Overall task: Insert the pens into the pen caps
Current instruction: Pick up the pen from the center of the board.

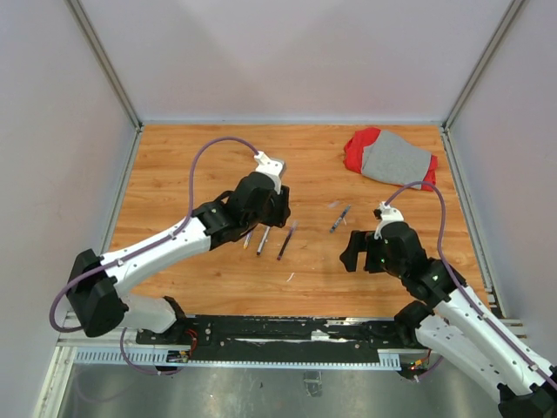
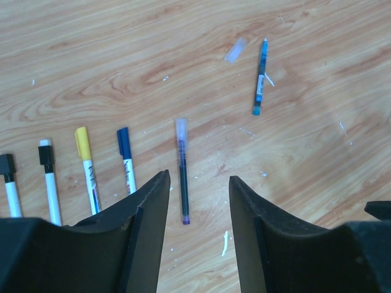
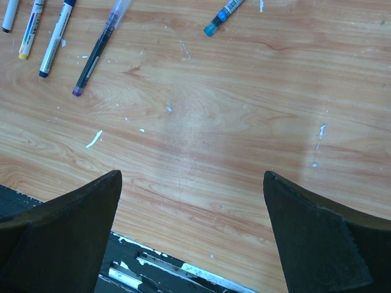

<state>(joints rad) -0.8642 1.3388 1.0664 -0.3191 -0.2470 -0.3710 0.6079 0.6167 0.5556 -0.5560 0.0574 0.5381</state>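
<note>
Four pens (image 2: pixel 85 165) with black, yellow and blue ends lie in a row on the wooden bench (image 2: pixel 317 159), just left of the left claw (image 2: pixel 198 177). Its jaws stand partly apart, gripping nothing; a purple pen (image 2: pixel 182 152) lies on the bench between them. A blue pen (image 2: pixel 261 76) lies ahead, rightward. The right claw (image 3: pixel 192 176) gapes wide, empty.

A sixth pen (image 2: pixel 261 76) lies right of five aligned pens (image 2: pixel 124 143).

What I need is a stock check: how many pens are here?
6. Five lie in a row by the left arm: two black-tipped pens, a yellow-tipped pen, a blue-tipped pen, a clear-capped dark pen. A light-blue pen lies apart. Others may hide beneath the arm.
</note>
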